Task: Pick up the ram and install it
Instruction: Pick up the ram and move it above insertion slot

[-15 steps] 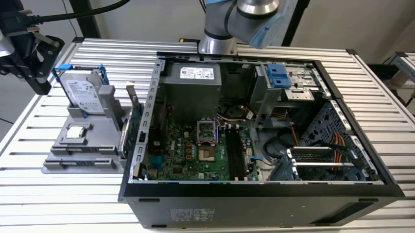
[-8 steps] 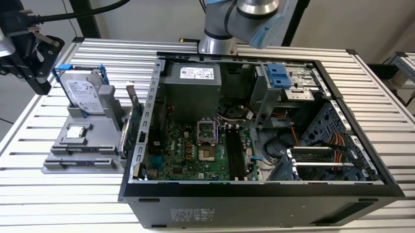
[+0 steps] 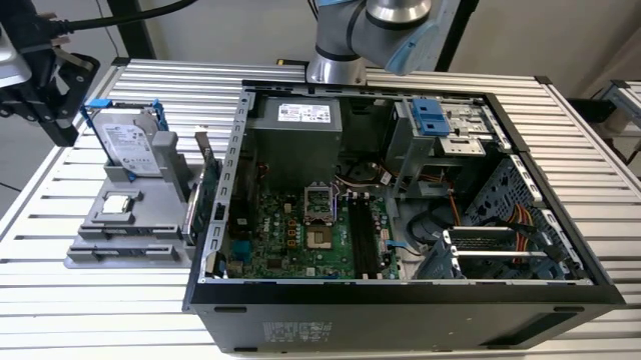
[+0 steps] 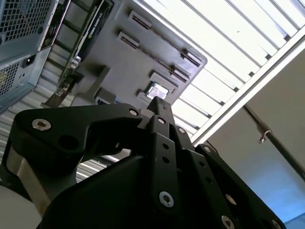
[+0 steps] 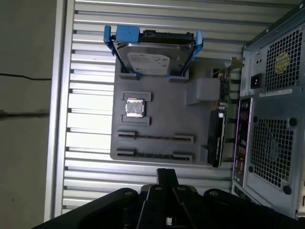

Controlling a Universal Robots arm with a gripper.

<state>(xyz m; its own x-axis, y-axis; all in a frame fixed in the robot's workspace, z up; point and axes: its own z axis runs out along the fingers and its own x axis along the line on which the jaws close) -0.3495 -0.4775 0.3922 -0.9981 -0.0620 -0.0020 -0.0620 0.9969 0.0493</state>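
The gripper [image 3: 60, 124] hangs closed and empty at the exterior view's upper left, near the gray tray [image 3: 100, 253] whose 2 long slots each hold a ram stick, while the ram [image 3: 367, 238] has yet to go into the motherboard [image 3: 290, 240] at lower centre, where 1 half-seated end could leave it tilted.

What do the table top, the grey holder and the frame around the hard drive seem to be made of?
Table top: probably bare aluminium, silver ribbed slats that shine. Grey holder: likely matte plastic, one dull even grey, blocky moulded shapes. Frame around the hard drive: seemingly smooth plastic, solid bright blue.
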